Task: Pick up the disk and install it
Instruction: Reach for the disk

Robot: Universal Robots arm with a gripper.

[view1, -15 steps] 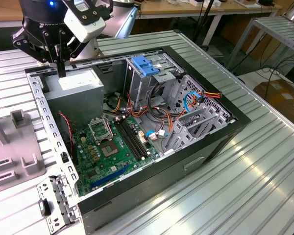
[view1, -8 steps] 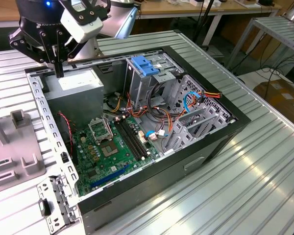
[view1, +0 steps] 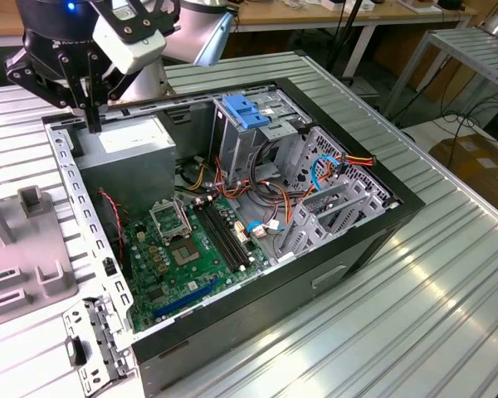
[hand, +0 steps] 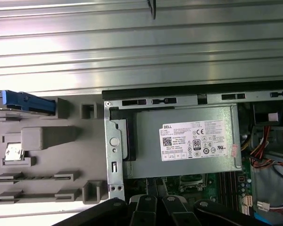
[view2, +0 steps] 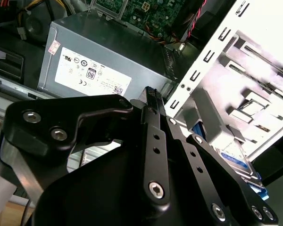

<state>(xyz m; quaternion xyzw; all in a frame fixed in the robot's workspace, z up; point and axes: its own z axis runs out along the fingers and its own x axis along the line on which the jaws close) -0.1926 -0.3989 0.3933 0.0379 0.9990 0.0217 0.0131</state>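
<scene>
A ribbed metal table is seen in the exterior view, and an open computer case is laid on it on its side. Inside the case, a grey power supply with a white sticker is set in the corner towards the exterior view's left. A green motherboard is spread over the floor of the case. A metal drive cage is fitted beside the power supply, and a light-blue plastic clip is seated on top of it. Orange, blue and red cables are bundled towards the exterior view's right.

A grey stand is placed on the table just beside the case. The disk is held in this stand, outside the case; its white label and blue side rails are shown in the second wrist view.

The gripper is held above the case's edge by the power supply. Its fingers are pressed together, and nothing is gripped between them.
</scene>
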